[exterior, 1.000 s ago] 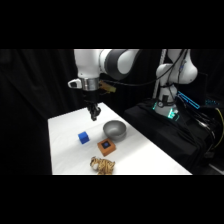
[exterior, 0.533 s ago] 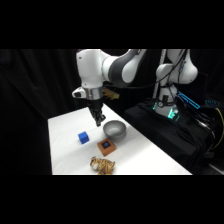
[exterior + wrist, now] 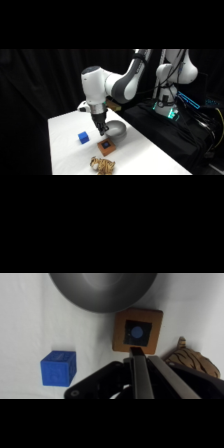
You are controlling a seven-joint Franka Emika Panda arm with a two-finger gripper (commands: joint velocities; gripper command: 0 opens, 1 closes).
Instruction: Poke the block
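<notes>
Nearest you in the side view, the striped tiger toy [image 3: 102, 164] lies at the front of the white desk [image 3: 62, 150]. Just behind it sits the block [image 3: 106, 146], an orange-brown cube with a dark square mark on top; the plain blue cube [image 3: 83, 137] stands to its left, apart from it. Note the change: over the last second the end effector [image 3: 102, 131] has swung in from the left of the grey bowl [image 3: 118, 129] and come down, so its tip now hangs just over the block's rear edge. In the wrist view the fingers [image 3: 139, 374] read as pressed together into one narrow bar, the tip [image 3: 137, 355] overlapping the near edge of the block [image 3: 137, 331]; you cannot confirm contact from either view. Treat this as the final approach: the closed fingers suit a poke, and a short further descent or push should complete it. Expect the light block to slide, possibly toward the bowl [image 3: 102, 291] or the tiger toy [image 3: 192, 362]. Behind the desk, the arm's base stands at the right among cables and lit equipment, against a black curtain.
</notes>
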